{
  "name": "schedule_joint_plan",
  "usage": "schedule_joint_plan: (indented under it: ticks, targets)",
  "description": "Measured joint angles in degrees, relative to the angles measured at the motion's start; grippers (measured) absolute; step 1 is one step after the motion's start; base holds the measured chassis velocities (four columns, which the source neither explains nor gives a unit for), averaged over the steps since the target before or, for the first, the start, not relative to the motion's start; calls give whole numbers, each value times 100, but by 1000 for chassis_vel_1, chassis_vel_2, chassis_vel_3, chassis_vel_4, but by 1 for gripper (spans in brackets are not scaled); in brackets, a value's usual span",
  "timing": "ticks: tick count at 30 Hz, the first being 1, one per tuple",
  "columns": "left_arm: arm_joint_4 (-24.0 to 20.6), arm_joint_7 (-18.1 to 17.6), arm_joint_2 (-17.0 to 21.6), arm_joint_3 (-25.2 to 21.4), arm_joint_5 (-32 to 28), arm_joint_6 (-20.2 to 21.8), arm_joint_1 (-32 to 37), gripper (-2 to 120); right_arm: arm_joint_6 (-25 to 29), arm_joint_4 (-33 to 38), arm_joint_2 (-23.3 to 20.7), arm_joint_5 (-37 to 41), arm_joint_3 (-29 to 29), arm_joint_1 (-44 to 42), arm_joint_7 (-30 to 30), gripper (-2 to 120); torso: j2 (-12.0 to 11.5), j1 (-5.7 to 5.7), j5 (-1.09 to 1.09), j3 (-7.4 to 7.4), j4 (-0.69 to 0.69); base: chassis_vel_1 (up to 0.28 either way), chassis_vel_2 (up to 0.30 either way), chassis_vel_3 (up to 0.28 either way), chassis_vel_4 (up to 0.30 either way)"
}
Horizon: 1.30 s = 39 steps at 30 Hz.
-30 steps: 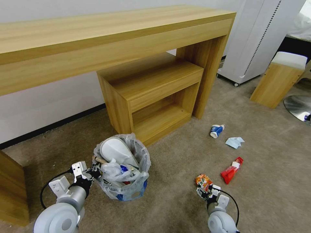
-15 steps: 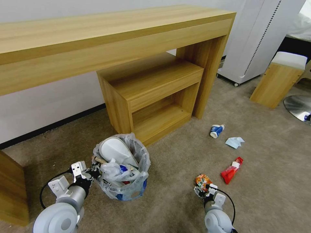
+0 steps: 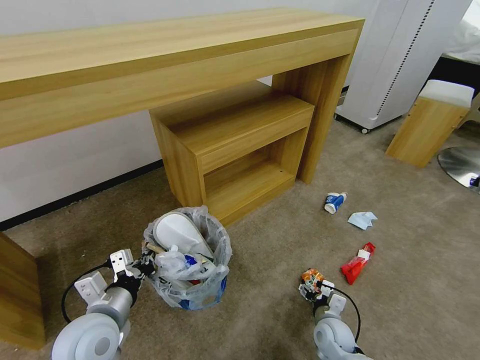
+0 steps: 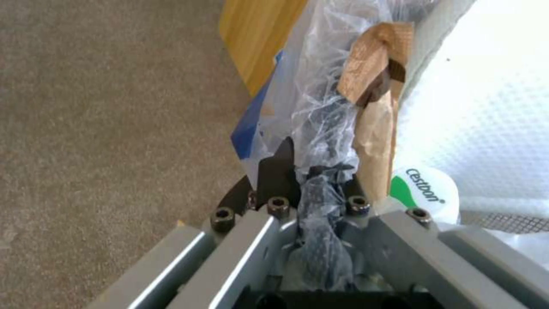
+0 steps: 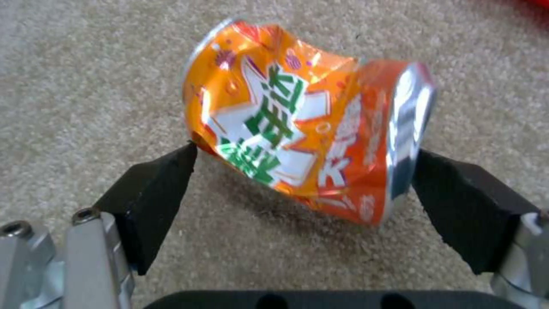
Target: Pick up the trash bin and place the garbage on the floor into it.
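Head view: trash bin (image 3: 189,260), clear-bag lined, blue low on its wall, on the beige carpet (image 3: 415,280) in front of the low wooden shelf unit (image 3: 235,145); already holds a white slipper (image 3: 180,232) and crumpled litter, so the task looks part done. Left gripper (image 3: 145,267) clamped on the bin's near-left rim. Still on the carpet: crushed can (image 3: 312,276) at the right gripper (image 3: 311,292); red wrapper (image 3: 357,264) beyond it, long axis slanting toward the stool; blue-white cup (image 3: 334,202) on its side; tissue (image 3: 362,219) just beside the cup. Left wrist view: dark pads closed on a twisted fold of bag plastic (image 4: 320,189); folded strip of brown paper stands against the bin's inner wall. Right wrist view: can, orange with green characters, long axis lying across the jaw gap, rimmed end toward one finger; fingers (image 5: 157,193) spread either side, both touching or nearly so, whether it is lifted cannot be told.
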Motion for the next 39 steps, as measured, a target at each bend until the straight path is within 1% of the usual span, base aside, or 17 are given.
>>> schedule_joint_plan:
  ticks: [5, 8, 10, 11, 13, 14, 15, 17, 18, 20, 22, 23, 26, 34, 35, 37, 39]
  targets:
    - [-36, -1, 8, -18, -12, -5, 24, 1, 37, -108, 40, -47, 19, 48, -37, 86, 0, 0, 0, 0, 0, 0, 0, 0, 0]
    - [-41, -2, 9, -23, -13, -9, 49, 1, 51, -176, 74, -79, 32, 92, -50, 77, 0, 0, 0, 0, 0, 0, 0, 0, 0]
    - [-41, -3, 8, -24, -12, -9, 50, 1, 52, -181, 77, -84, 32, 95, -50, 76, 0, 0, 0, 0, 0, 0, 0, 0, 0]
    - [-45, -3, 5, -23, -12, -9, 52, 1, 65, -205, 87, -103, 32, 102, -57, 68, 0, 0, 0, 0, 0, 0, 0, 0, 0]
    - [-47, -3, 3, -25, -11, -12, 52, 1, 95, -232, 89, -131, 31, 101, -81, 61, 0, 0, 0, 0, 0, 0, 0, 0, 0]
    - [-46, -4, 2, -26, -8, -15, 54, 1, 120, -249, 89, -160, 31, 101, -96, 54, 0, 0, 0, 0, 0, 0, 0, 0, 0]
    - [-46, -4, 2, -26, -8, -15, 54, 1, 120, -249, 89, -160, 31, 101, -96, 54, 0, 0, 0, 0, 0, 0, 0, 0, 0]
    - [-37, -4, -3, -26, 1, -19, 54, 1, 143, -258, 81, -187, 31, 99, -110, 46, 0, 0, 0, 0, 0, 0, 0, 0, 0]
    - [-37, -4, -3, -26, 1, -19, 54, 1, 143, -258, 81, -187, 31, 99, -110, 46, 0, 0, 0, 0, 0, 0, 0, 0, 0]
    - [-16, -5, -16, -16, 19, -20, 49, 1, 155, -254, 59, -207, 30, 95, -117, 36, 0, 0, 0, 0, 0, 0, 0, 0, 0]
    - [-9, -5, -44, 13, 37, -22, 27, 1, 186, -204, 24, -262, 30, 68, -127, 18, 0, 0, 0, 0, 0, 0, 0, 0, 0]
    - [-9, -5, -44, 13, 37, -22, 27, 1, 186, -204, 24, -262, 30, 68, -127, 18, 0, 0, 0, 0, 0, 0, 0, 0, 0]
    - [-9, -5, -48, 13, 43, -27, 19, 1, 285, -176, -24, -426, 30, 12, -196, 1, 0, 0, 0, 0, 0, 0, 0, 0, 0]
    - [-9, -1, -73, 11, 59, -38, 18, 1, 482, -12, -185, -945, 26, -168, -434, 0, 0, 0, 0, 0, 0, 0, 0, 0, 0]
    - [-9, -1, -74, 11, 59, -38, 17, 1, 486, 8, -201, -958, 25, -183, -445, 2, 0, 0, 0, 0, 0, 0, 0, 0, 0]
    - [5, 3, -97, 16, 65, -41, 1, 1, 496, 157, -336, -1065, 15, -302, -530, 15, 0, 0, 0, 0, -1, 0, 0, 0, 0]
    - [8, 5, -103, 20, 67, -43, -1, 1, 516, 184, -369, -1115, 19, -326, -571, 18, 0, 0, 0, 0, -1, 0, 0, 0, 0]
